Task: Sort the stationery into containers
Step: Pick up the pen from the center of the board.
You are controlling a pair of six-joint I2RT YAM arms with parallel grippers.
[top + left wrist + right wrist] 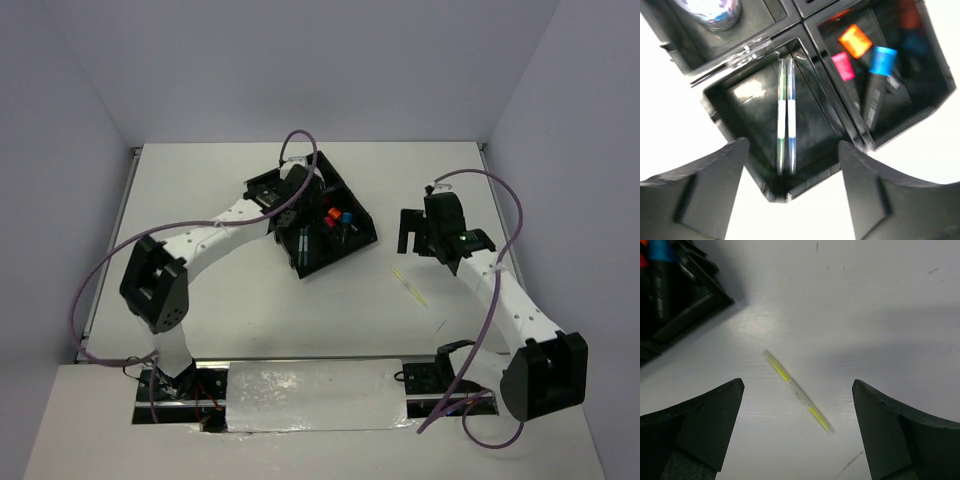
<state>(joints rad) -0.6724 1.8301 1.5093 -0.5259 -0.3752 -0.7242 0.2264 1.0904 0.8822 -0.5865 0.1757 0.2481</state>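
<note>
Desk (250, 300), white, carried a black four-compartment tray (750, 110) set cornerwise near its middle, somewhat toward the far edge. The left claw (791, 150) hung just over one tray compartment, jaws spread wide and gripping nothing. The right claw (797, 385) hovered above the desk between the tray and the right edge, likewise released and empty. A glittery tape roll (710, 10) sat in one compartment. Three black markers, capped orange (855, 41), pink (843, 66) and blue (882, 60), lay together in another. Two thin pens, one green (781, 115) and one blue (791, 115), lay side by side in the compartment beneath the left claw. A thin yellow pen (797, 392) lay on the desk below the right claw, apart from the tray.
</note>
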